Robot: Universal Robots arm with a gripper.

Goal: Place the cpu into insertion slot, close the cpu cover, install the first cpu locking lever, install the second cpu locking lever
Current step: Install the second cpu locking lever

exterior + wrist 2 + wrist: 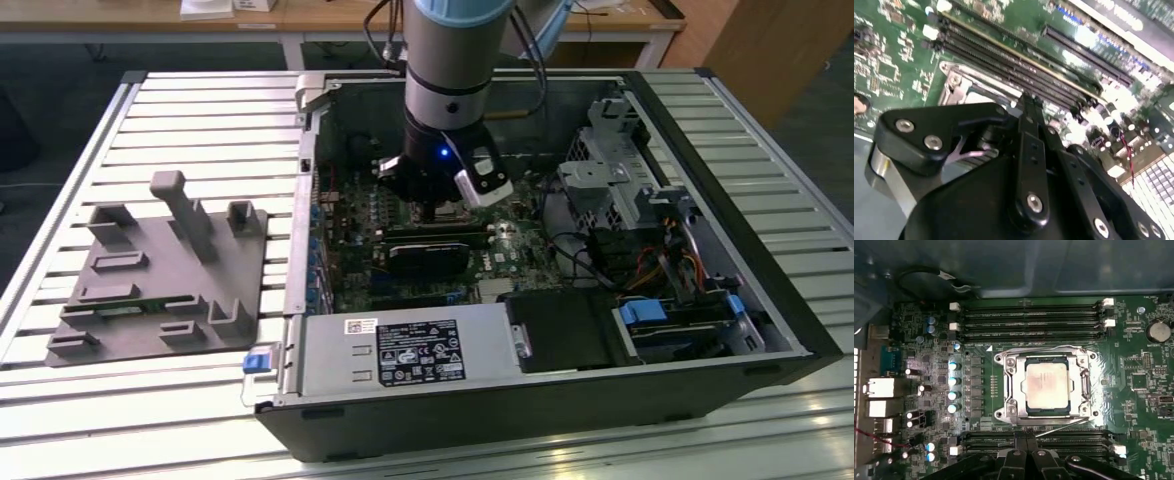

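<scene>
The arm reaches down into the open computer case [694, 210], its pincer [438, 205] low over the green board [514, 255] near the case's middle. In the first wrist view the chip [1047, 386] lies flat in its socket [1046, 387], with the silvery cover frame [1013, 387] closed around it. The pincer [1026, 452] hangs just beside the socket's edge, over the memory slots [1064, 440], not touching the chip. Its fingers [1021, 445] are drawn together and grip nothing.
</scene>
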